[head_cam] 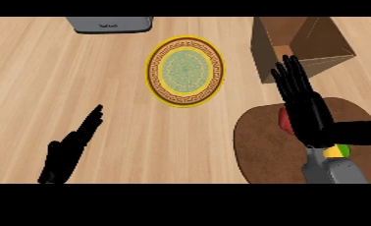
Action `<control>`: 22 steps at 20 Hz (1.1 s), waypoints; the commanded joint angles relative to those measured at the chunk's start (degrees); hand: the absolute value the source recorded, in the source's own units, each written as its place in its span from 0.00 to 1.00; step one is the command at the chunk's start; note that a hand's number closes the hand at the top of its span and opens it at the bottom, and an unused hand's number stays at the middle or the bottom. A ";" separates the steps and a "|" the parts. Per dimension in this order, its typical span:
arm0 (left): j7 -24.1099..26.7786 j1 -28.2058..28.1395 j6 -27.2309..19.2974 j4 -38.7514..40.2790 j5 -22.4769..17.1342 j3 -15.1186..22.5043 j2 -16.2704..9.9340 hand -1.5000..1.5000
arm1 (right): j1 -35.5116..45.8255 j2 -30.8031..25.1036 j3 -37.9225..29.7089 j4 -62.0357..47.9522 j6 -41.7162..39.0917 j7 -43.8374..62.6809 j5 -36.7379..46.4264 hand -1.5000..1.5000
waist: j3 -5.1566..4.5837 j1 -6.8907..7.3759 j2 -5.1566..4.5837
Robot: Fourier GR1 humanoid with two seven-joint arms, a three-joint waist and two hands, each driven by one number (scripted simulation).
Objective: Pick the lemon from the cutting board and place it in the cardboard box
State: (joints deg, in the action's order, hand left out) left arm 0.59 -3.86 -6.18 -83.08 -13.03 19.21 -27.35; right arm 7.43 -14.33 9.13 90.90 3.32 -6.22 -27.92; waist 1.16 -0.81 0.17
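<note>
The right robot hand (pixel 304 107) shows at the right of the frame, released, its black fingers (pixel 290 75) straight and pointing toward the top of the frame, grasping nothing. It hangs above the upper part of the cutting board (pixel 264 146), a dark brown rounded board that fills the lower right of the frame, and its fingertips overlap the near wall of the cardboard box (pixel 301 41), which sits open at the upper right. The lemon (pixel 336 151) shows only as a small yellow and green patch at the lower right, on the board, just beside the grey right forearm (pixel 330 168) and below the palm; most of it is hidden by the arm. A small red thing (pixel 286 122) peeks out at the left edge of the same hand, also over the board; what it is cannot be told. The left robot hand (pixel 69 149) rests at the lower left of the frame, also released, fingers straight and slanting up to the right, holding nothing. Near the middle of the frame, on the pale wooden worktop (pixel 109 87), lies 1 round plate (pixel 185 71) with a yellow rim and green centre, well apart from both hands. A grey appliance (pixel 110 24) is cut off at the upper left.
</note>
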 commanded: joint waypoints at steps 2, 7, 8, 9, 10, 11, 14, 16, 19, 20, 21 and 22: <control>-0.70 3.80 -0.59 -3.10 1.78 0.08 0.38 0.50 | -7.11 -2.06 -2.71 -0.72 8.69 1.14 5.57 0.00 | -1.16 -0.77 0.05; 0.99 5.49 -1.19 -3.13 1.14 -1.50 0.81 0.50 | -3.63 1.73 -16.96 5.72 23.25 -8.33 4.57 0.00 | 0.03 -11.31 6.79; 2.23 7.66 -0.96 -5.09 2.02 -1.54 0.39 0.50 | -15.30 -17.07 -6.49 -7.97 20.69 1.74 24.83 0.00 | -3.27 -5.88 -1.06; 1.97 8.20 -1.23 -5.74 2.21 -1.02 1.05 0.50 | -18.04 -16.97 -6.65 -9.57 24.64 1.88 27.81 0.00 | -2.55 -6.09 -0.93; 1.97 8.90 -1.33 -5.78 2.11 -1.43 1.08 0.50 | -19.50 -18.60 -7.24 -10.57 27.90 1.96 31.27 0.00 | -2.32 -5.85 -0.82; 2.32 8.66 -0.88 -6.27 1.99 -1.12 1.13 0.50 | -21.47 -18.97 -5.75 -10.82 30.62 2.53 34.88 0.00 | -2.18 -4.69 -0.53; 0.90 10.38 -0.91 -7.17 2.06 -0.52 1.83 0.50 | -26.28 -21.97 -2.91 -9.23 36.96 4.05 45.06 0.00 | -1.99 -3.91 -0.17; -0.10 11.74 -0.44 -6.88 2.27 -0.40 1.56 0.50 | -28.49 -24.41 -2.38 -6.95 40.07 8.16 50.70 0.00 | -2.03 -3.50 -0.24; -0.43 11.30 -1.05 -7.27 2.73 0.51 2.63 0.50 | -32.85 -27.33 -2.08 1.10 40.38 17.28 56.12 0.00 | -2.13 -2.79 0.01; -0.14 11.26 -0.45 -6.26 2.87 0.42 2.13 0.50 | -35.84 -27.13 -1.12 3.31 40.66 19.04 58.26 0.00 | -2.14 -3.41 -0.02; -0.57 12.36 -0.44 -6.72 2.33 -0.37 2.09 0.50 | -36.79 -27.96 -1.04 5.03 39.31 22.53 59.73 0.00 | -2.19 -3.05 -0.13; -1.37 13.21 -1.51 -7.09 3.49 0.76 3.18 0.50 | -36.70 -29.48 -1.07 7.49 37.11 25.97 61.21 0.00 | -2.14 -2.40 -0.25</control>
State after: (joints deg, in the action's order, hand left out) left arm 0.34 7.68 -7.05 -89.81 -10.38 19.20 -25.19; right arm -24.99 -40.28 6.92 92.46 41.39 10.56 25.71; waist -1.12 -4.02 0.20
